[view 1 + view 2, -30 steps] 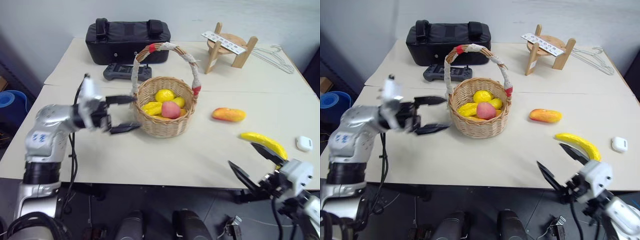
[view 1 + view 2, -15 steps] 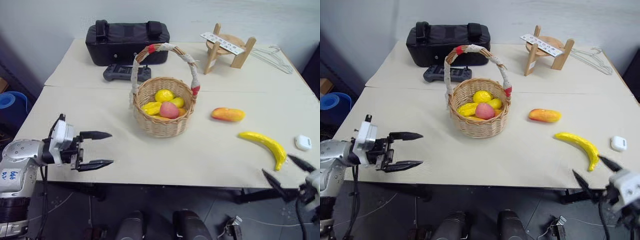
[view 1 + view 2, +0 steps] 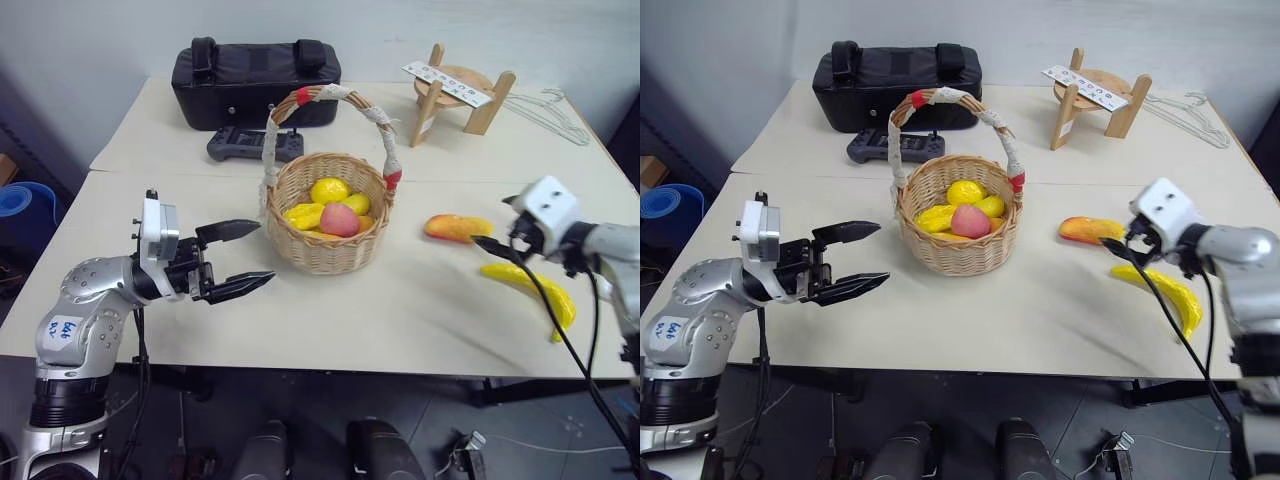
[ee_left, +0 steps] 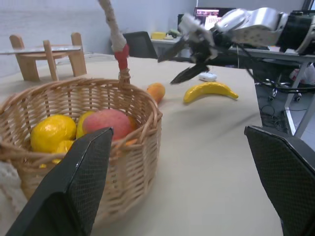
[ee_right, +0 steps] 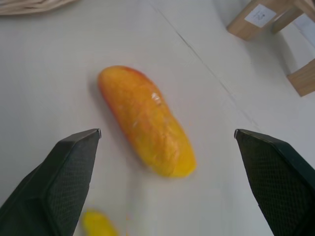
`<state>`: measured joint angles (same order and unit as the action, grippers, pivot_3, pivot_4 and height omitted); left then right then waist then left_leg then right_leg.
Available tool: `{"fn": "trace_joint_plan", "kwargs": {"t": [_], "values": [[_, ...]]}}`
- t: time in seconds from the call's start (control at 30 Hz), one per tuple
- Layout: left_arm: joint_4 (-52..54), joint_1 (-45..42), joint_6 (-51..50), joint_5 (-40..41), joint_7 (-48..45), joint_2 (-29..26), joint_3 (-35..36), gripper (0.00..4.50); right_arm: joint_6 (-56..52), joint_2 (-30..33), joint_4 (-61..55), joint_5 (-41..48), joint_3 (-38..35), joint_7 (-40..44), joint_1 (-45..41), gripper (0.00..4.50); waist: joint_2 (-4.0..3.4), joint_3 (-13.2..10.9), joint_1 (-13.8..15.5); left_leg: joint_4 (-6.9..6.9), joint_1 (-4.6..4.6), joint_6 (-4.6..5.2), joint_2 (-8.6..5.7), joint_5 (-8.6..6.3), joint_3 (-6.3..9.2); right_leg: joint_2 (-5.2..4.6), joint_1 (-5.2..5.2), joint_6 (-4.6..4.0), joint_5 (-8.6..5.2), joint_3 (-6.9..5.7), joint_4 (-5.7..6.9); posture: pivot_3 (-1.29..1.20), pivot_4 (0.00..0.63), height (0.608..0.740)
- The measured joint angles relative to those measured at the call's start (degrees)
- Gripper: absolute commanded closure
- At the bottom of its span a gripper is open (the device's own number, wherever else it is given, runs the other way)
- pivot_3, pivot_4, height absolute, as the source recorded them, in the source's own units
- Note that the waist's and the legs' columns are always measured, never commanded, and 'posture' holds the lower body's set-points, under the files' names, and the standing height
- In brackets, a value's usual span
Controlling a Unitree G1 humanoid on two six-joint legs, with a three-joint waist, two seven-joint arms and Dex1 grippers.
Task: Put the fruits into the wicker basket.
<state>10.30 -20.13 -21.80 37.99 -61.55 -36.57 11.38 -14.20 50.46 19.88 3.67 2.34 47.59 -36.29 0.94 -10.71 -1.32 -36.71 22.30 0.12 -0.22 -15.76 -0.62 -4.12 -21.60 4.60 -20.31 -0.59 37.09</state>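
The wicker basket (image 3: 325, 255) stands mid-table with its taped handle (image 3: 383, 125) upright. Inside lie a pink-red peach (image 3: 340, 219) and small yellow fruits (image 3: 329, 190). An orange-yellow mango (image 3: 457, 228) lies on the table to the basket's right, and a yellow banana (image 3: 530, 290) lies nearer the front edge. My left gripper (image 3: 262, 252) is open and empty, just left of the basket, pointing at its wall. My right gripper (image 3: 487, 240) hovers open just right of the mango, above the banana's near end. In the right wrist view the mango (image 5: 147, 123) lies ahead between the spread fingers.
At the back of the beige table (image 3: 400, 320) sit a black zip bag (image 3: 255, 80), a dark controller (image 3: 252, 145), a wooden stand (image 3: 455, 95) and a wire hanger (image 3: 545, 110). A small white case (image 4: 207, 76) lies beyond the banana.
My right gripper swung in from near the table's front right corner to beside the mango. My left gripper dipped away to the front left, then returned toward the basket.
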Motion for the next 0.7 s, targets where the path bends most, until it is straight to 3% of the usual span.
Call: {"fn": "trace_joint_plan", "kwargs": {"t": [0.2, 0.53, 0.63, 0.7], "values": [[-0.66, -1.01, 0.51, -0.14, 0.06, 0.1, -0.79, 0.03, -5.93, -8.11, 13.86, -2.74, 4.28, 1.74, -12.33, 0.0, 0.0, 0.0, -0.34, -0.25, 0.11, -0.07, 0.01, 0.01, -0.04, 0.01, -0.02, 0.05, 0.02, 0.01, 0.0, 0.0, 0.15, 0.74], [-1.54, -1.85, 0.97, -0.11, 0.83, 0.81, -0.84, 0.03, -0.7, -10.1, 32.74, -8.02, 8.55, 4.67, -20.45, 0.0, 0.0, 0.0, -0.31, -0.32, 0.11, -0.04, 0.01, -0.06, -0.04, -0.01, 0.01, 0.09, 0.04, 0.0, 0.0, 0.0, 0.15, 0.74], [-1.53, -1.94, 0.99, -0.09, 1.35, 1.05, -0.86, 0.0, 0.93, -10.61, 36.35, -8.31, 8.39, 5.23, -21.92, 0.58, 0.0, 0.0, -0.32, -0.35, 0.1, -0.04, 0.01, -0.05, -0.05, 0.0, 0.02, 0.09, 0.04, 0.01, 0.0, 0.0, 0.15, 0.74], [-1.51, -2.01, 0.98, 0.01, 1.55, 1.02, -0.73, 0.0, 2.93, -10.65, 37.41, -8.26, 8.32, 6.11, -22.01, 1.26, 0.0, 0.0, -0.33, -0.37, 0.1, -0.04, 0.01, -0.05, -0.05, -0.01, 0.03, 0.09, 0.05, 0.01, 0.0, 0.0, 0.15, 0.74]]}}
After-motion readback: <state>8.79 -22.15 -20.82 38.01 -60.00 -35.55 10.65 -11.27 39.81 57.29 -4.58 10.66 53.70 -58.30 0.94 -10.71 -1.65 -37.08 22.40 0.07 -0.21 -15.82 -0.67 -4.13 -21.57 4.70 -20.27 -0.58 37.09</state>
